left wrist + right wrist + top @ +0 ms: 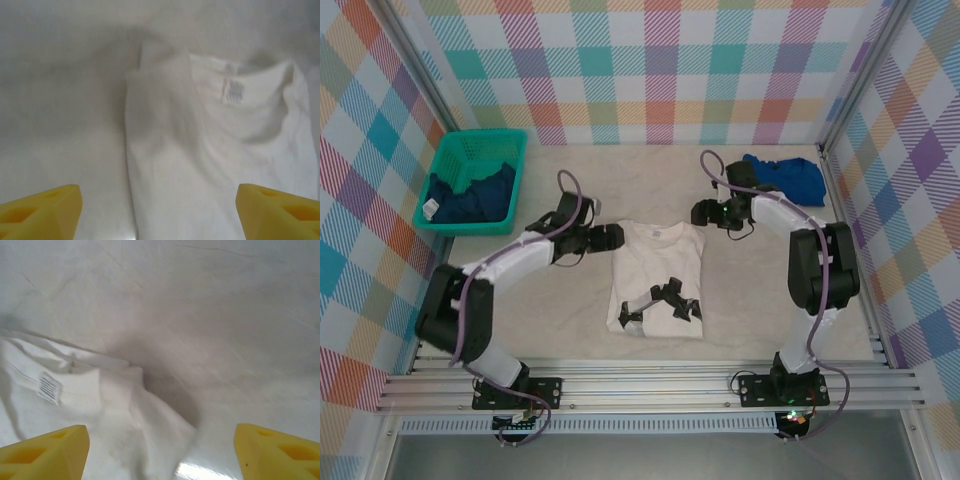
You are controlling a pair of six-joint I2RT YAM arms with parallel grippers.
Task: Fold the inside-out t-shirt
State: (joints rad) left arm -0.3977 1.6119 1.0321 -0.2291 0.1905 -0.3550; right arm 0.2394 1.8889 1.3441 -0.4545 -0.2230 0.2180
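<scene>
Table (620, 185) carries t-shirt (656, 255) lengthwise near-to-far, collar far.

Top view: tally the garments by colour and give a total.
White: 1, the t-shirt
Blue: 1, the shirt
Navy: 1, the garment in the basket
Total: 3

Blurred, illegible label (232, 91) on t-shirt (200, 175)
</scene>
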